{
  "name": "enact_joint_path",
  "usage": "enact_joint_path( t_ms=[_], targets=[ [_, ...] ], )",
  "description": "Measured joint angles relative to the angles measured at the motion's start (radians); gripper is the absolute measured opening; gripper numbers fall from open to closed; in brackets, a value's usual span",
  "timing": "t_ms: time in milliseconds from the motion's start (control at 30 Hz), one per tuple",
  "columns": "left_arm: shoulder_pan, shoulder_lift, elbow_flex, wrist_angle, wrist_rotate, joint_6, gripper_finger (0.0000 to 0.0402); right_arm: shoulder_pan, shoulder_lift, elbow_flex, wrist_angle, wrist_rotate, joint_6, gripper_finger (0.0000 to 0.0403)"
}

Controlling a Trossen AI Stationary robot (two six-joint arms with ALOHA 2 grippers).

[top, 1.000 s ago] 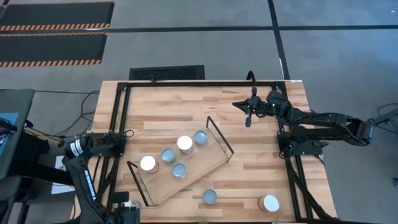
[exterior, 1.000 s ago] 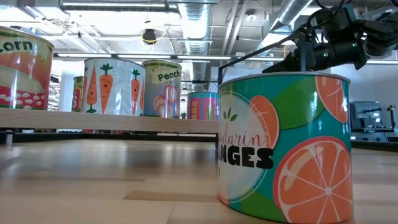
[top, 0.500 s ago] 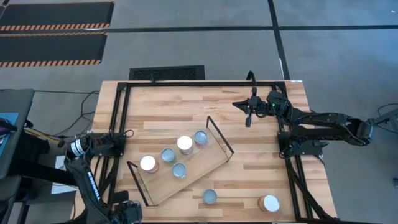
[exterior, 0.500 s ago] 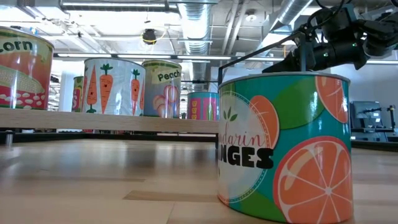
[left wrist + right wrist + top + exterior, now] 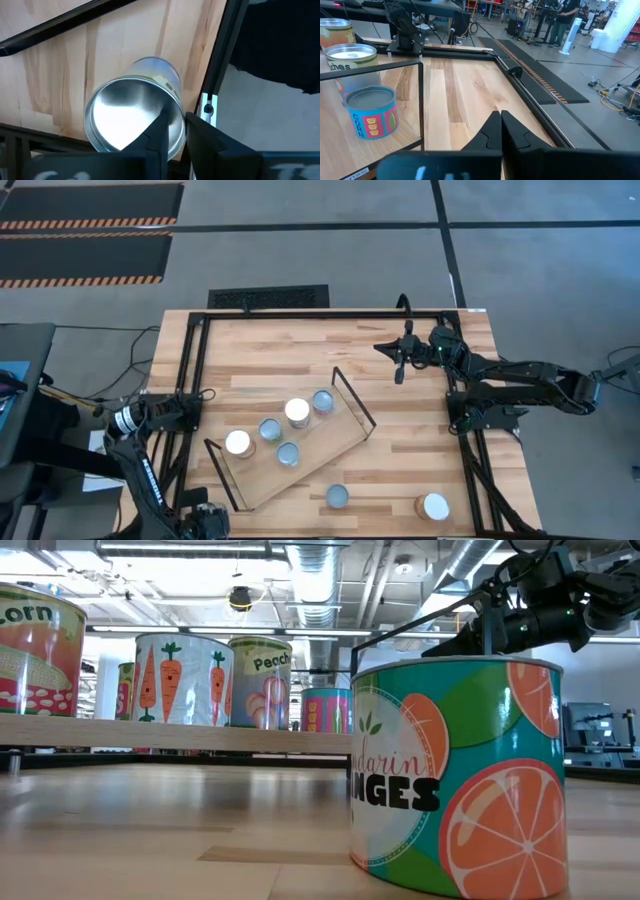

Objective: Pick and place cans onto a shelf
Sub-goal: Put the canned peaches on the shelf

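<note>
Left gripper (image 5: 172, 131) above can (image 5: 134, 110)

Bare tabletop (image 5: 270, 355) lies open behind the shelf's upright wire frames (image 5: 355, 398).

The shelf (image 5: 300, 463) lies slantwise on the table (image 5: 260, 355), toward its left front; five cans (image 5: 297, 412) stand on it in a loose cluster; two more cans (image 5: 338, 497) stand on the table off the shelf's right front, one near the shelf, the other (image 5: 434, 507) by the table's front right corner.
</note>
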Motion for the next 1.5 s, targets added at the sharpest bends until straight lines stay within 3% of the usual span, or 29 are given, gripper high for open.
enact_joint_path(
  t_ms=[167, 500, 967, 1200, 1500],
  targets=[
    [-0.001, -0.001, 0.050, -0.048, 0.001, 0.026, 0.0005, 0.000, 0.000, 0.000, 0.000, 0.000, -0.001, 0.0007],
    [0.012, -0.078, 0.076, -0.015, 0.011, 0.048, 0.0000, 0.000, 0.000, 0.000, 0.001, 0.000, -0.001, 0.0007],
    [0.070, -0.185, 0.077, 0.279, -0.063, 0.061, 0.0000, 0.000, 0.000, 0.000, 0.001, 0.000, -0.002, 0.0007],
    [0.121, -0.233, 0.078, 0.399, -0.135, 0.224, 0.0000, 0.000, 0.000, 0.000, 0.000, 0.000, -0.002, 0.0007],
    [0.225, -0.267, 0.078, 0.437, -0.107, 0.514, 0.0000, 0.000, 0.000, 0.000, -0.003, 0.000, -0.002, 0.0007]
  ],
)
